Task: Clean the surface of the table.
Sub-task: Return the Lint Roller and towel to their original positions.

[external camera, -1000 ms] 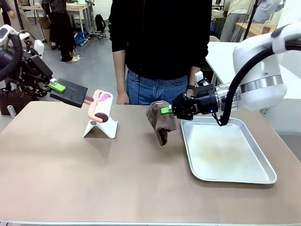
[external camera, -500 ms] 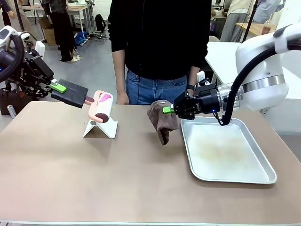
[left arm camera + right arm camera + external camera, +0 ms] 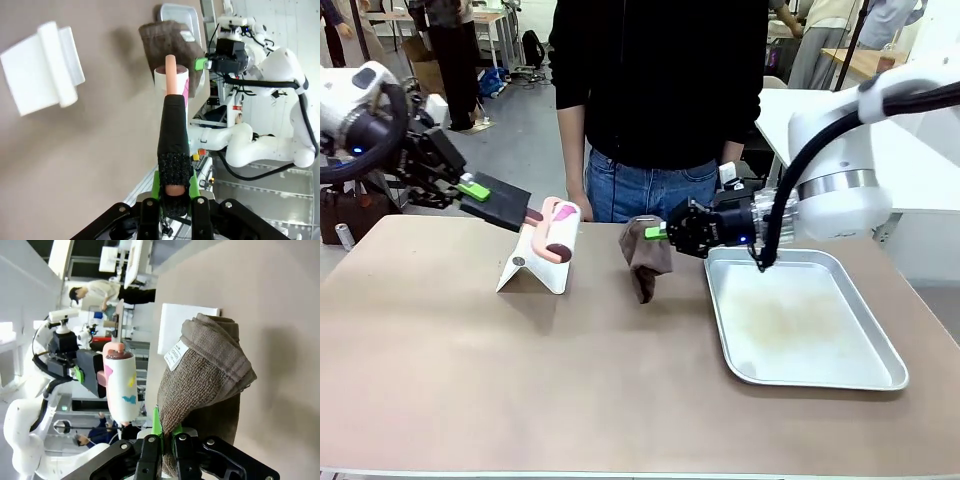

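The beige-brown table [image 3: 520, 380] spreads across the front view. My left gripper [image 3: 472, 188] is shut on the black handle [image 3: 172, 145] of a lint roller, whose pink and white head [image 3: 558, 230] hangs just above a white stand [image 3: 533, 270]. My right gripper [image 3: 656, 233] is shut on a brown cloth [image 3: 642, 258]; the cloth dangles above the table, left of the metal tray [image 3: 800, 340]. In the right wrist view the cloth [image 3: 205, 375] droops from between the fingers, with the roller [image 3: 120, 385] beyond it.
A person in a black top and jeans [image 3: 655, 120] stands at the table's far edge, behind the cloth. The bare tray lies at the right of the table. A white-topped table [image 3: 790, 120] stands behind my right arm.
My left arm has swung right and carried the roller head over the stand's right part. My right gripper has moved left with the cloth, away from the tray.
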Motion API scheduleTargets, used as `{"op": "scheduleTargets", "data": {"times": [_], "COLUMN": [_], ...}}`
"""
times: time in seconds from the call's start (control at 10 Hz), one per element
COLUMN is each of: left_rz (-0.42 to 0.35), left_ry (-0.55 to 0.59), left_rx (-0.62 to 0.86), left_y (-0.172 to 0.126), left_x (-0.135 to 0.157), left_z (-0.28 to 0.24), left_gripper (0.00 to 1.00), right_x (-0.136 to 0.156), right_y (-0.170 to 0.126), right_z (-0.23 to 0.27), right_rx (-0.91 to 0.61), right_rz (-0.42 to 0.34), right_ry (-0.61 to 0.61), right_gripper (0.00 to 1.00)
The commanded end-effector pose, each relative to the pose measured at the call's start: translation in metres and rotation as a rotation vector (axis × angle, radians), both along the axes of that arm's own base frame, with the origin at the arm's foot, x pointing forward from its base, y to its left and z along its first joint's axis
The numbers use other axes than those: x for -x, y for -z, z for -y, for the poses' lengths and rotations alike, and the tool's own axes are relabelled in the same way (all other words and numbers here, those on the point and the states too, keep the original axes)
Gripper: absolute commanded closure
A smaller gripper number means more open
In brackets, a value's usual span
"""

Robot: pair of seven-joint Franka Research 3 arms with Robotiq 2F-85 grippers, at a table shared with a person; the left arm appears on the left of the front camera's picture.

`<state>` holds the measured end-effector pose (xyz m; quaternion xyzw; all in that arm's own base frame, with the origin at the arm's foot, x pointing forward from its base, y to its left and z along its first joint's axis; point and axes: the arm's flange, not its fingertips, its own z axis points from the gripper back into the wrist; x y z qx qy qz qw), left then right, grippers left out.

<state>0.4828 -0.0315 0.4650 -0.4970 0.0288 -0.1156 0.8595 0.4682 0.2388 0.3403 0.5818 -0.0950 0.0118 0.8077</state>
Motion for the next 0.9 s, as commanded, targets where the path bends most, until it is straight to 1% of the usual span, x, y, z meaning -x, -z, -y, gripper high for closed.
{"op": "scheduleTargets", "data": {"times": [0.0,0.1,0.2,0.3,0.4,0.5,0.6,0.8], "left_rz": [0.012,0.012,0.003,-0.001,-0.003,-0.008,-0.016,-0.027], "left_ry": [-0.007,-0.021,-0.008,-0.01,-0.009,-0.008,-0.013,-0.024], "left_rx": [-0.031,-0.068,-0.098,-0.118,-0.135,-0.138,-0.152,-0.168], "left_y": [-0.004,-0.001,0.006,0.011,0.015,0.017,0.02,0.025], "left_x": [-0.018,-0.024,-0.028,-0.031,-0.033,-0.035,-0.037,-0.037], "left_z": [0.021,0.029,0.035,0.039,0.042,0.042,0.04,0.035], "left_gripper": [0.78,0.78,0.78,0.78,0.78,0.78,0.78,0.78], "right_x": [-0.004,-0.002,0.0,0.003,0.003,0.004,0.003,0.0], "right_y": [0.007,0.008,0.011,0.014,0.017,0.019,0.018,0.014], "right_z": [-0.019,-0.02,-0.019,-0.02,-0.018,-0.016,-0.011,-0.006], "right_rx": [-0.003,0.069,0.174,0.289,0.371,0.469,0.544,0.614], "right_rz": [0.052,0.052,0.046,0.053,0.035,0.033,0.03,0.048], "right_ry": [0.026,0.031,0.036,0.028,-0.005,-0.002,0.006,0.027], "right_gripper": [0.93,0.93,0.93,0.93,0.93,0.93,0.93,0.93]}}
